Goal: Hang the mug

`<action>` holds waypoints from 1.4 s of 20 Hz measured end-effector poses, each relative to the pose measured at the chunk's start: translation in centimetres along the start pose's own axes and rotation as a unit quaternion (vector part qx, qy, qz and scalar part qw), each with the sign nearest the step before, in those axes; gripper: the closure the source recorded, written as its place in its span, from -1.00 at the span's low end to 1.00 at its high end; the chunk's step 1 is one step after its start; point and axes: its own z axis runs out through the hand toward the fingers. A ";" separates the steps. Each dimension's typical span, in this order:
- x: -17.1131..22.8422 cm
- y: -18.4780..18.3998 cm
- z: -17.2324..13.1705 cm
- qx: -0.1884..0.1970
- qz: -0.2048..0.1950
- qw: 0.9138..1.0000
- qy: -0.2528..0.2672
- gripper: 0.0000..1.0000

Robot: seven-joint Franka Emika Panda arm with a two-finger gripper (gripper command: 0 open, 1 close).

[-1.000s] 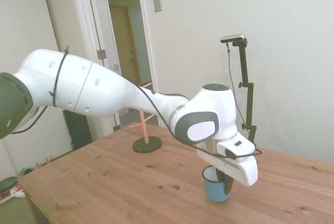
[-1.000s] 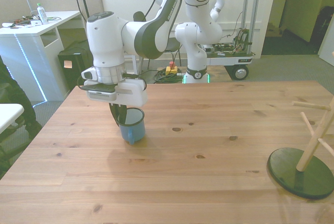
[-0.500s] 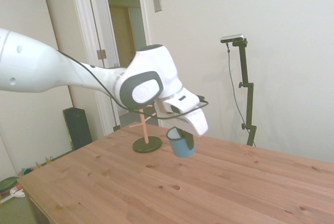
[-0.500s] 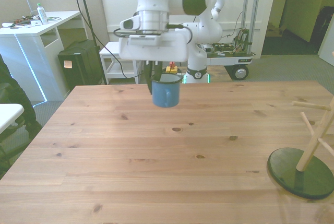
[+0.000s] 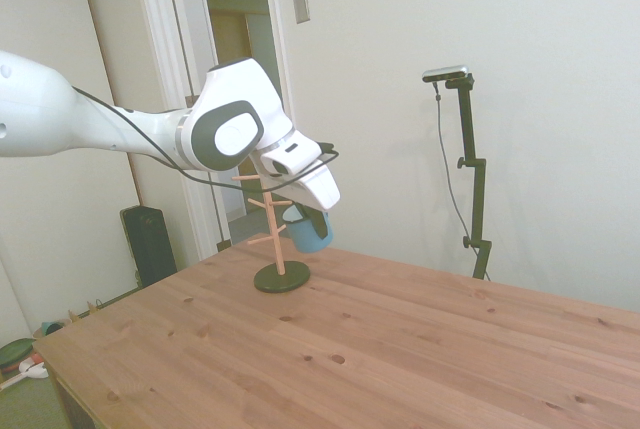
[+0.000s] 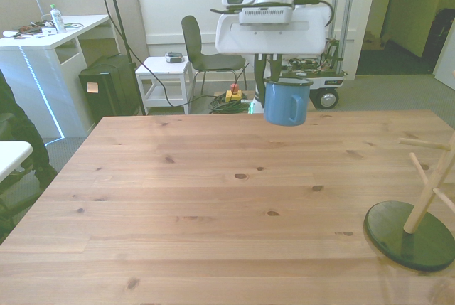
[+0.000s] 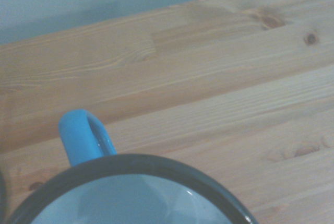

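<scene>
**Mug in the air, on its way to the rack**

So the gripper (image 6: pixel 274 83) is pinching the mug (image 6: pixel 285 104) by its rim, one finger going down inside the cup and the other on the outside wall as far as I can tell. Makes sense to grab it there, since that leaves the handle (image 7: pixel 83 136) completely free, and the handle is the bit that has to slide onto a peg. In the wrist view you can see the handle sticking out sideways from the dark rim with nothing blocking it.

The mug is hanging tilted, well above the bench (image 6: pixel 213 198), not touching anything. In the side view it's up near the upper pegs of the wooden mug rack (image 5: pixel 276 239), though that view can't tell me how close it really is. The front view shows it's well apart from the rack, which sits near the bench corner on the front view's right.

My guess is the lift is done and the carry over is in progress. Next it'll need to line the handle opening up with one of those angled pegs, and that's the fiddly part: pegs are thin, and a rim pinch could let the mug swing or slip if it bumps one.
</scene>
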 end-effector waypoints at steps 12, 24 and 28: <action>-4.2 -7.0 0.3 -0.017 -0.027 0.999 0.021 1.00; -7.6 -8.3 2.5 -0.045 -0.054 0.997 0.041 1.00; -8.1 -8.3 2.8 -0.046 -0.052 0.997 0.042 1.00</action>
